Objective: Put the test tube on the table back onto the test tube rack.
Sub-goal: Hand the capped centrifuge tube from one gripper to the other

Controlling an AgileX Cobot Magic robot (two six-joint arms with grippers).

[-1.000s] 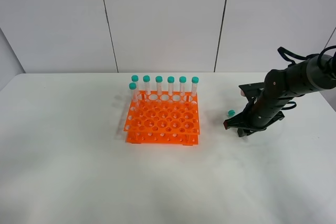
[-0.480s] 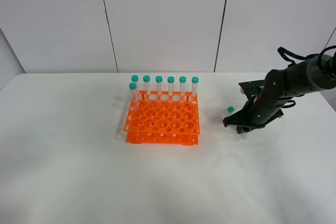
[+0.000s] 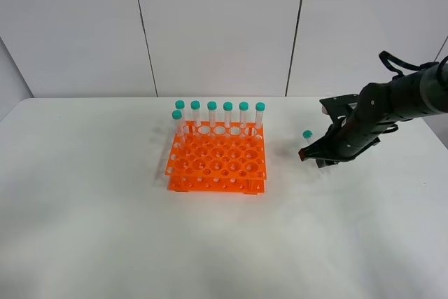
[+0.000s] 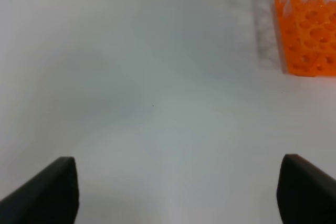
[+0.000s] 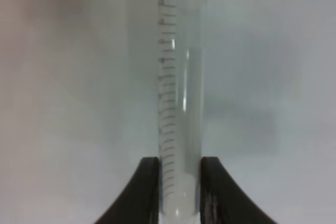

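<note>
The orange test tube rack (image 3: 217, 166) stands on the white table (image 3: 105, 229) with several teal-capped tubes along its far row. My right gripper (image 3: 313, 157) is shut on the test tube (image 3: 307, 139) and holds it above the table, to the right of the rack, cap end up. In the right wrist view the clear graduated tube (image 5: 180, 98) sits between my two black fingers (image 5: 149, 187). My left gripper (image 4: 176, 187) is open over bare table; a corner of the rack (image 4: 310, 30) shows in its view. The left arm is out of the exterior view.
White wall panels stand behind the table. The table's far edge runs just behind the rack. The right arm's black cables (image 3: 395, 64) hang near the right edge.
My right gripper has lifted the test tube off the table; its cap has risen and the arm has moved up and slightly back. The rack has not moved.
</note>
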